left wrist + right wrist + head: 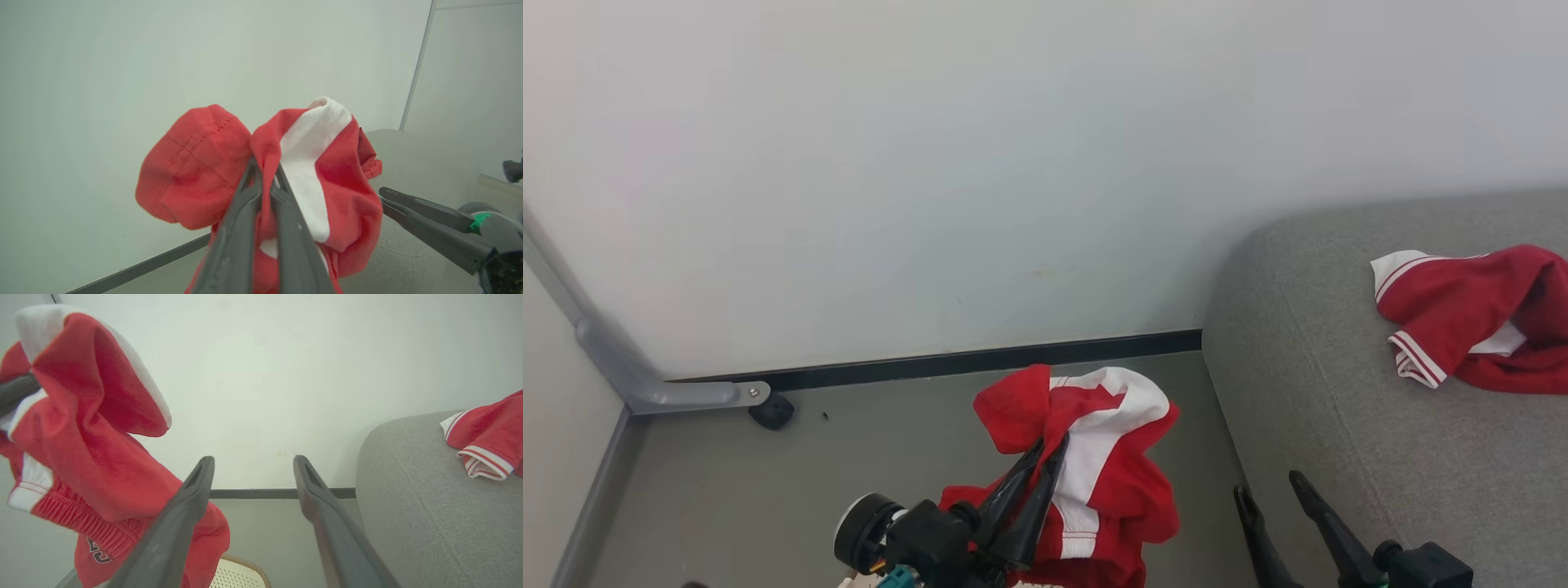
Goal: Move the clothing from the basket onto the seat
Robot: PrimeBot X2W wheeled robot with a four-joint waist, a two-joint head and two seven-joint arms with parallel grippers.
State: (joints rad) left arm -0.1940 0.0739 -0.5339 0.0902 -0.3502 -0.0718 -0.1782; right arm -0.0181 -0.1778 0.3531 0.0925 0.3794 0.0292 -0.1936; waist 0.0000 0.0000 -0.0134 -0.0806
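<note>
Left gripper [1054, 443] shut tight on a fold of the red shorts [1143, 490]. White side stripe showing, fabric bunched above the fingertips and hanging loose below, elastic waistband partway down. Held in the air above the basket [241, 573], its woven rim just visible underneath. To the right, right gripper [1267, 482] spread wide and empty, standing between the shorts and the seat [1323, 425]. Further right, past the cushion's rounded left edge, a stretch of bare grey fabric, then a red jersey [1474, 318] lying on it. Probably next: a carry rightward over that edge, passing clear of the right gripper.
</note>
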